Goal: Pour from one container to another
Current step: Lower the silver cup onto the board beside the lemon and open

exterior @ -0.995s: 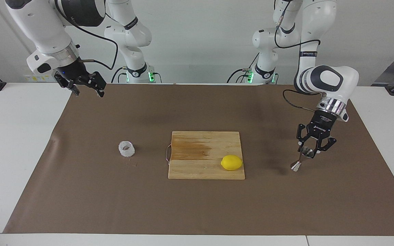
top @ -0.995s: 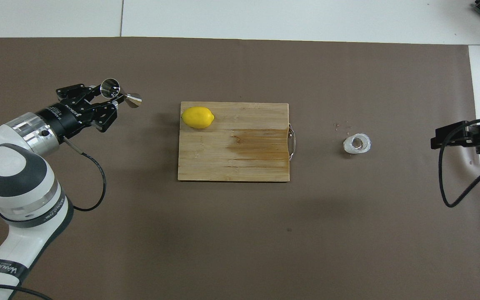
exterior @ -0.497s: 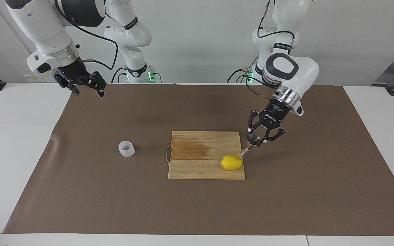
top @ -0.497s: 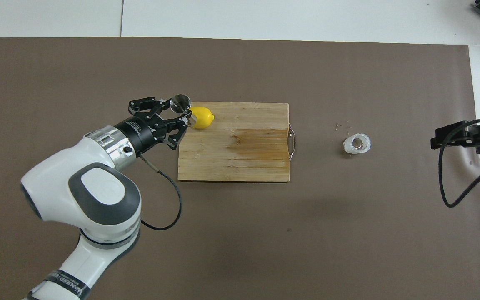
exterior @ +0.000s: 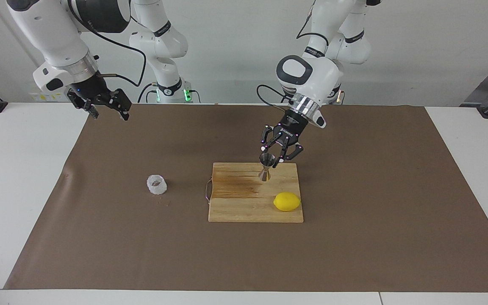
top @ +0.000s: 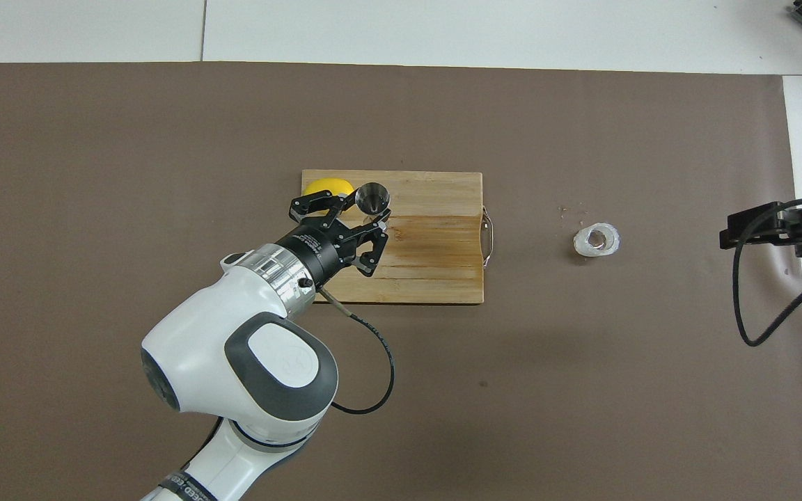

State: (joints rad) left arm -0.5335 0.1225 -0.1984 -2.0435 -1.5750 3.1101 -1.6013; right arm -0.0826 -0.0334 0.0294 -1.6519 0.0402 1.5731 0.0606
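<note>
Left jaws clamped on jigger (exterior: 266, 166)

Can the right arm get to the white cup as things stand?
Probably yes. The right gripper hangs open and empty over the mat's edge at its own end; the cup stands alone on bare mat. The left gripper holds the jigger over the board.

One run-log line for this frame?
left gripper: shut on jigger, over cutting board | right gripper: open, waiting | white cup: on mat, untouched
</note>
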